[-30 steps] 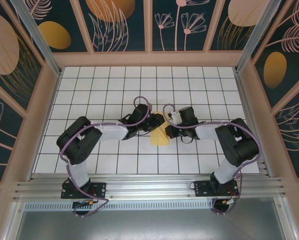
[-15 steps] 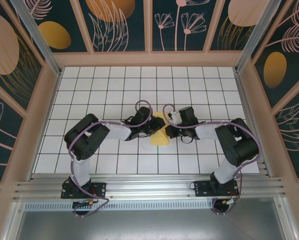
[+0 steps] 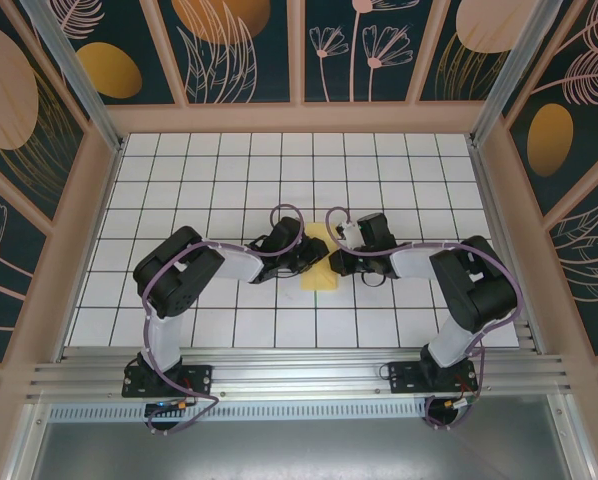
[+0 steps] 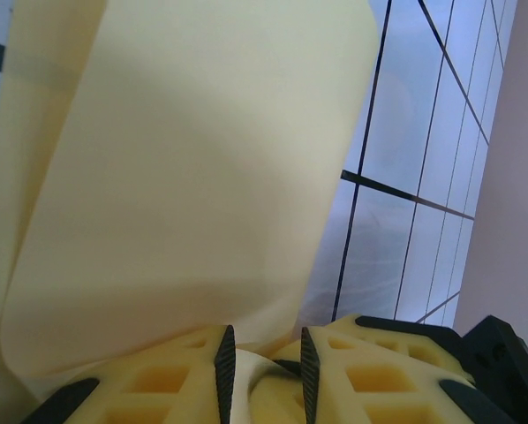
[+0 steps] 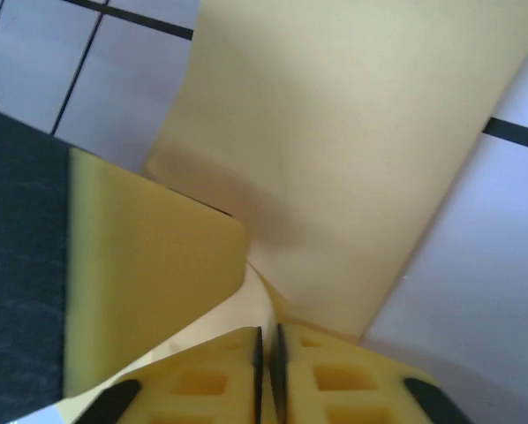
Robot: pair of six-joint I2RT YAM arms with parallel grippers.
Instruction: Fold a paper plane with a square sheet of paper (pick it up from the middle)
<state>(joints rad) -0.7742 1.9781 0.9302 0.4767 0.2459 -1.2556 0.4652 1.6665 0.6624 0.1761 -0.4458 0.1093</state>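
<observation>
— Where's the yellow paper (image 3: 322, 271)?
— About mid-table, slightly toward the near edge. It's folded narrow, on the white gridded table (image 3: 179, 190). Dark panels (image 3: 239, 50) painted with leaves wall it all in.
— And the grip?
— From above, both arms meet over it, too close to judge. Up close, the left gripper (image 4: 264, 375) stands narrow, a curl of paper between its pads. The right gripper (image 5: 266, 353) is almost closed, pinching an edge.

The left arm (image 3: 179, 278) and right arm (image 3: 471, 282) share black joint housings, pale grey link sleeves, looping purple cables and black bases, ending in yellow, cut-out-patterned fingers (image 4: 379, 380) with black pads.
</observation>
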